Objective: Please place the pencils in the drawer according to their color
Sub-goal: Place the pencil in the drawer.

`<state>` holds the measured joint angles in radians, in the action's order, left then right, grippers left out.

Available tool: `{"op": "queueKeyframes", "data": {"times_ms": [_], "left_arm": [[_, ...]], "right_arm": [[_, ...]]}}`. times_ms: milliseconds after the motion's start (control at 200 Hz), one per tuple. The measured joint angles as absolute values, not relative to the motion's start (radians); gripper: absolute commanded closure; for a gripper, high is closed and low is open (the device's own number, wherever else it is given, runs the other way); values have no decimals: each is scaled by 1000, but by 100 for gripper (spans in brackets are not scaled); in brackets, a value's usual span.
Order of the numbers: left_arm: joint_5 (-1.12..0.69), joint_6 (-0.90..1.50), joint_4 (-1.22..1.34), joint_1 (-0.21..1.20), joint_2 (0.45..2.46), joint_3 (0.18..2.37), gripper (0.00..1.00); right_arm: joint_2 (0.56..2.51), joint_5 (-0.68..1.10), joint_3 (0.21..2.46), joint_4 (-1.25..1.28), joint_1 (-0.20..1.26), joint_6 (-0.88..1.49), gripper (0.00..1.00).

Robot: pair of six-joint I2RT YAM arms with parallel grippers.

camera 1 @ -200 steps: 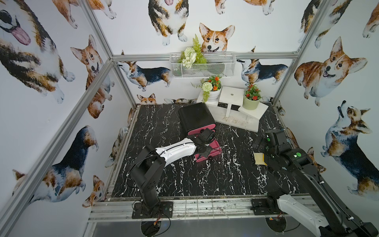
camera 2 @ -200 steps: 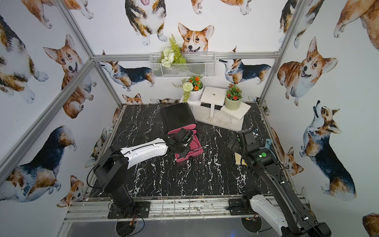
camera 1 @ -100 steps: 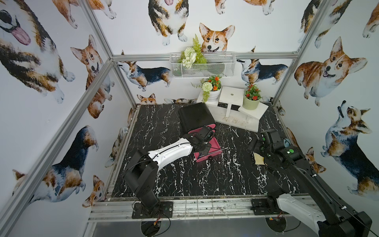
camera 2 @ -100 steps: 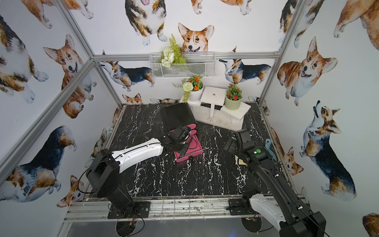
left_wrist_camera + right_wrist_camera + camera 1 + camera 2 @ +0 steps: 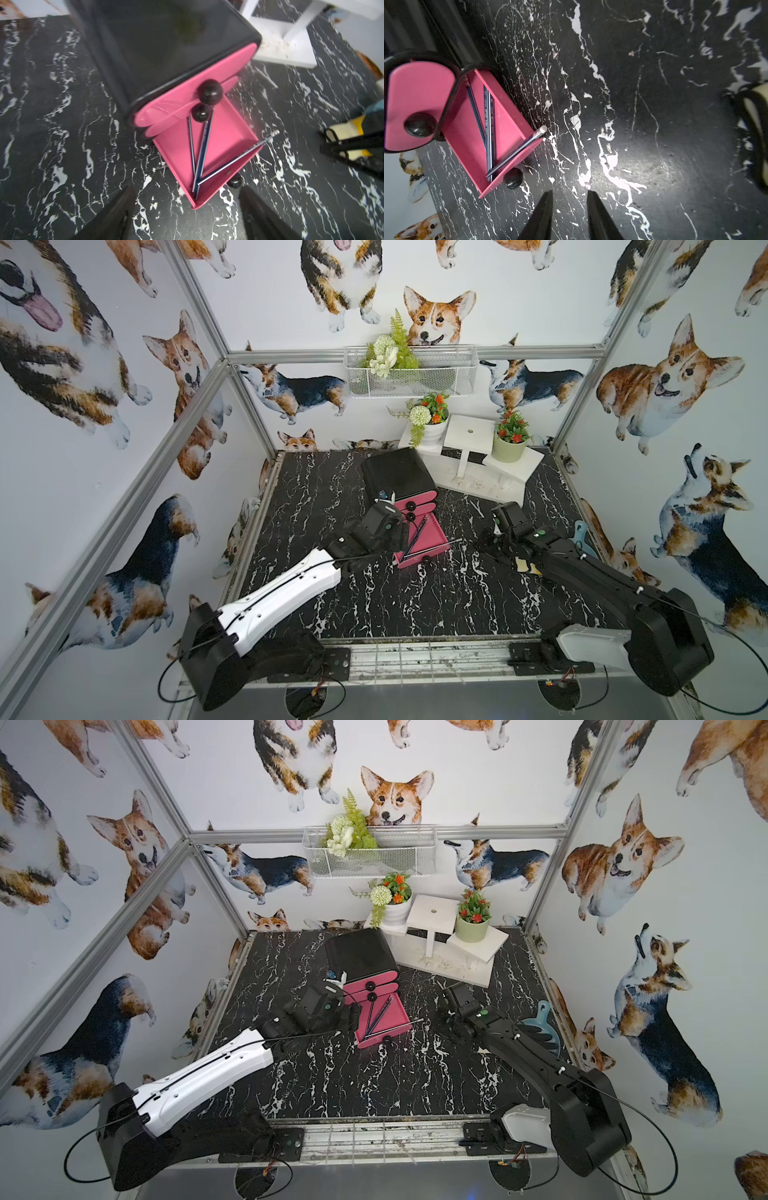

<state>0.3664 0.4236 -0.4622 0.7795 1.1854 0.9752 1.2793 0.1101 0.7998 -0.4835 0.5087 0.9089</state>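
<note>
Left wrist view showed the left gripper [image 5: 187, 189] spread wide and empty. Its 2 dark fingers [image 5: 124, 199] hung above the front corner of the open drawer [image 5: 228, 128]. That pink drawer was the lowest of 3 in a black cabinet [image 5: 166, 41] and stood pulled out over the black marble tabletop [image 5: 52, 124]. The 2 drawers above it were closed, each with a round black knob [image 5: 209, 91].

4 dark blue pencils lay in the open drawer. 3 of them [image 5: 203, 153] ran lengthwise, close together at the front, with 1 spreading apart from the other 2 toward the cabinet. The 4th pencil [image 5: 238, 158] lay slanted across the front. Its low end was near the other 3, and its eraser [image 5: 543, 129] stuck out over the drawer's corner, resting on the rim.

Right wrist view showed the right gripper [image 5: 569, 193] with only a narrow gap between its fingers [image 5: 544, 209] and nothing in that gap. It hung over bare tabletop, near the drawer's front but not touching it. Both top views showed the 2 arms flanking the drawer, 1 on each side.
</note>
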Motion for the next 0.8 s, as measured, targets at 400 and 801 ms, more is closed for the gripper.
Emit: {"op": "queueKeyframes", "data": {"times_ms": [400,801], "left_arm": [[598,580,-507,656,924,864,0],[683,584,-545,619,825,831,0]], "right_arm": [[1533,97,886,-443,517,912,84],[1780,108,1120,-372,517,871,84]]}}
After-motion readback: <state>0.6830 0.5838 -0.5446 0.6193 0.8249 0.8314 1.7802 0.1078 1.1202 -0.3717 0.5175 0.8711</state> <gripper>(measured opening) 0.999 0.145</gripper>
